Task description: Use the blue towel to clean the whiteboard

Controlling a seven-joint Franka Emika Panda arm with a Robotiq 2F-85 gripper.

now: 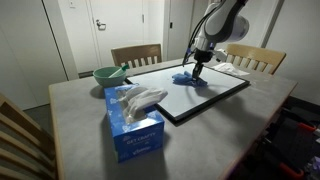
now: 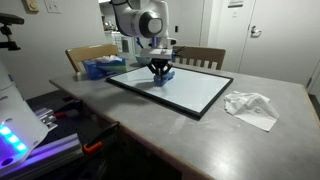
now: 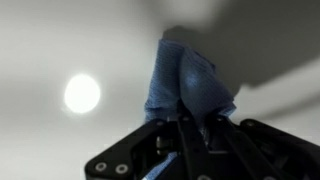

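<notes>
The whiteboard (image 1: pixel 200 92) lies flat on the grey table, white with a thin black frame; it also shows in an exterior view (image 2: pixel 190 85). The blue towel (image 1: pixel 190 79) is bunched on the board near its middle, also in an exterior view (image 2: pixel 163 76) and in the wrist view (image 3: pixel 185 80). My gripper (image 1: pixel 197 67) points straight down, shut on the blue towel, and presses it on the board; it shows in an exterior view (image 2: pixel 160 68) and the wrist view (image 3: pixel 195 125).
A blue cardboard box with white contents (image 1: pixel 135 120) stands at the near table corner. A green bowl (image 1: pixel 109 74) sits beside it. A white cloth (image 2: pixel 250 106) lies on the table past the board. Wooden chairs (image 1: pixel 136 54) stand round the table.
</notes>
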